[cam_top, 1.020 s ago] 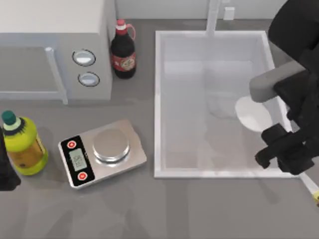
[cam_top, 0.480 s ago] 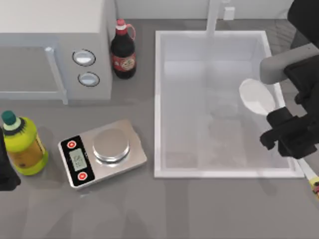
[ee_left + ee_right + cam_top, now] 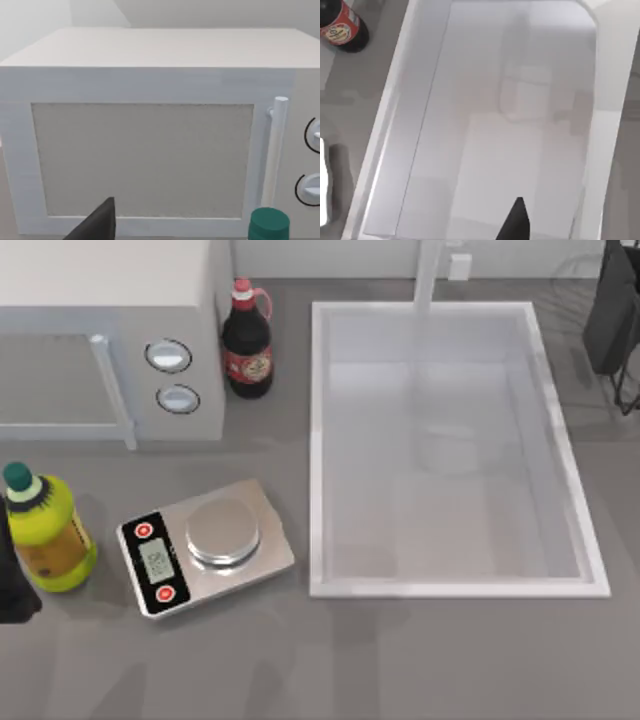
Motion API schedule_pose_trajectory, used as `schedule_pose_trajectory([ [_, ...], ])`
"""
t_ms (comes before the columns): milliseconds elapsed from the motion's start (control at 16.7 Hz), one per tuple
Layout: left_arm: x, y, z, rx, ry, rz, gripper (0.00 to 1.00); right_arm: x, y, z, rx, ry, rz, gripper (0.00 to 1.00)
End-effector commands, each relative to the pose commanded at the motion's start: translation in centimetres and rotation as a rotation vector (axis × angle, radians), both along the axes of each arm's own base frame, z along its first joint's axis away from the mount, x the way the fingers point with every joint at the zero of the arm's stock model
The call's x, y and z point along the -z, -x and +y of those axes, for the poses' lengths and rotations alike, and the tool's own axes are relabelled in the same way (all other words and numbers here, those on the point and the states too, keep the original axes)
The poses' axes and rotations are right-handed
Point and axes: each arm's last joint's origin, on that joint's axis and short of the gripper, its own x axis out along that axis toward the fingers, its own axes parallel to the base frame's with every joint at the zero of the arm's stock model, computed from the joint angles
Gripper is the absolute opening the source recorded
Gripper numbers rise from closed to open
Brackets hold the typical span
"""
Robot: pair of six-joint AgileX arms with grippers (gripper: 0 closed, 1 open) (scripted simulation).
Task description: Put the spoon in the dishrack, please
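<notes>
The dishrack stands at the table's far right corner, cut by the picture's edge: a dark panel with thin grey wire loops around it. It sits just beyond the right rim of the white sink basin. The spoon is out of view. My right gripper appears as a dark tip at the edge of the right wrist view, high over the sink basin. My left arm is parked at the table's left edge, and its gripper faces the microwave door.
A white microwave fills the far left, with a dark cola bottle beside it. A yellow bottle with a green cap and a kitchen scale stand at the front left. A tap rises behind the sink.
My right arm, which held the white spoon over the sink's right side, has moved toward the far right and left the top view, taking the spoon with it. The left arm has not moved.
</notes>
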Motion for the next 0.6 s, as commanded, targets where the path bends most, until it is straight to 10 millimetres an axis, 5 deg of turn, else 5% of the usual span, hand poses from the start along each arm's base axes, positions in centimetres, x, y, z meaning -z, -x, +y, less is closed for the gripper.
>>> schedule_pose_trajectory([
  [300, 0.0, 0.0, 0.0, 0.0, 0.0, 0.0, 1.0, -3.6, 2.3, -9.3, 0.21, 0.002, -0.494, 0.0],
  [600, 0.0, 0.0, 0.0, 0.0, 0.0, 0.0, 1.0, -6.5, 7.0, -13.0, 0.286, 0.145, -0.809, 0.0],
])
